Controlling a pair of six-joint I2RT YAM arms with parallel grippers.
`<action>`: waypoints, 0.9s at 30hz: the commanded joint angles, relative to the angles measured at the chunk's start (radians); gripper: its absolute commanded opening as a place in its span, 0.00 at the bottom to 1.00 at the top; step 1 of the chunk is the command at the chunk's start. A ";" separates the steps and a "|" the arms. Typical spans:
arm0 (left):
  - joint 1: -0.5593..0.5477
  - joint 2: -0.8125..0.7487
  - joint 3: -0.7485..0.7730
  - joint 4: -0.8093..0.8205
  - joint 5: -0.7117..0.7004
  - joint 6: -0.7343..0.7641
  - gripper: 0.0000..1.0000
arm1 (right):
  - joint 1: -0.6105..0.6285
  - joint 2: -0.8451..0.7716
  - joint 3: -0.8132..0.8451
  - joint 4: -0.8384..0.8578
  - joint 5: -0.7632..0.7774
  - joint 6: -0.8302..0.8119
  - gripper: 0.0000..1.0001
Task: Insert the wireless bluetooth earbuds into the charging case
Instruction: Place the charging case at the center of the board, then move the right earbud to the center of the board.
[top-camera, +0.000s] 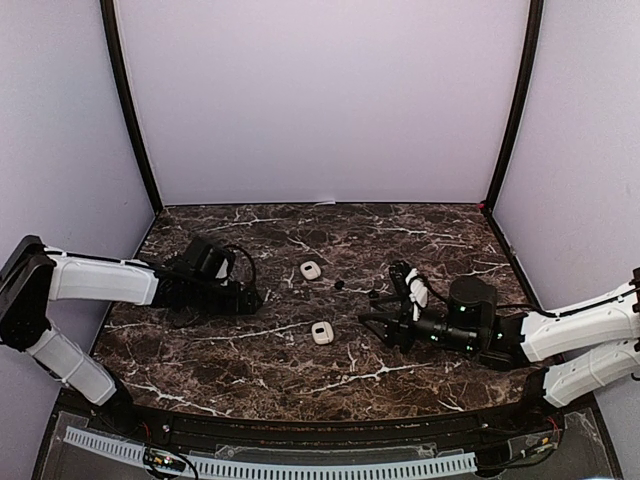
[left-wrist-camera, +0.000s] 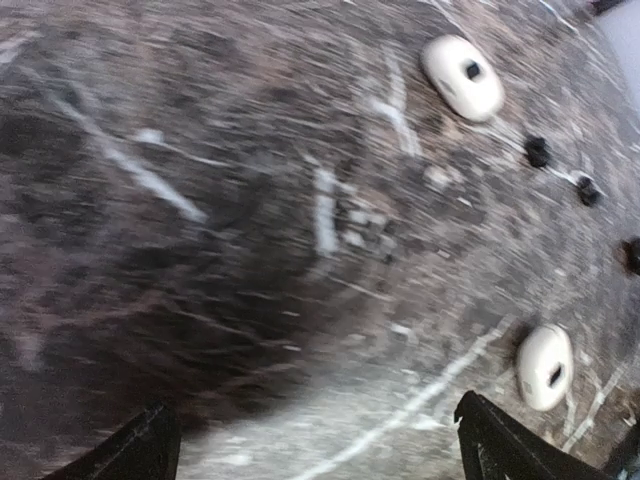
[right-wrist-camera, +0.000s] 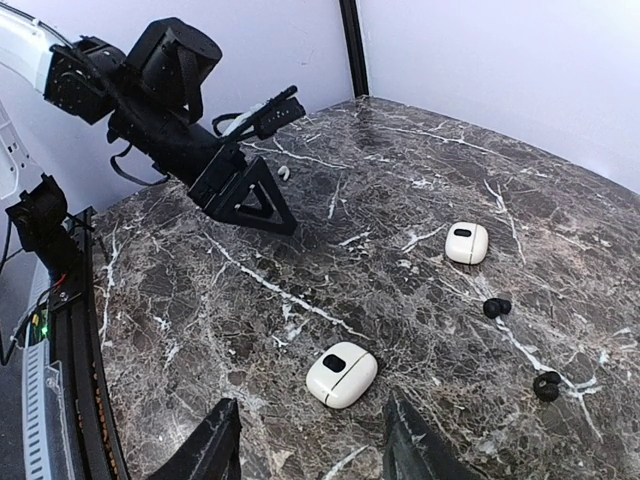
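Note:
Two closed white charging cases lie on the dark marble table (top-camera: 250, 350): one (top-camera: 322, 332) (right-wrist-camera: 341, 374) (left-wrist-camera: 545, 366) near the middle, the other (top-camera: 310, 270) (right-wrist-camera: 466, 242) (left-wrist-camera: 462, 76) farther back. Black earbuds (right-wrist-camera: 496, 307) (right-wrist-camera: 546, 386) (left-wrist-camera: 538, 151) (left-wrist-camera: 588, 190) lie loose between and beside them. My right gripper (right-wrist-camera: 312, 450) (top-camera: 368, 312) is open, empty, with the nearer case just ahead of its fingertips. My left gripper (left-wrist-camera: 320, 450) (top-camera: 252, 298) is wide open over bare marble left of the cases, nothing between its fingers. The left wrist view is blurred. A tiny white earbud (right-wrist-camera: 284, 172) lies by the left gripper.
Lilac walls with black corner posts (top-camera: 135, 120) close the table on three sides. A black rail (top-camera: 300, 425) runs along the near edge by the arm bases. White cable wrap (top-camera: 416, 290) sits on the right arm.

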 joint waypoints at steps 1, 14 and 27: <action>0.061 -0.048 0.058 -0.318 -0.358 0.062 0.99 | -0.011 -0.012 -0.010 0.045 0.003 -0.023 0.48; 0.328 0.120 0.217 -0.284 -0.463 0.141 0.83 | -0.022 -0.038 -0.029 0.050 0.009 -0.048 0.48; 0.405 0.290 0.336 -0.286 -0.368 0.209 0.57 | -0.027 0.005 -0.032 0.080 0.014 -0.046 0.47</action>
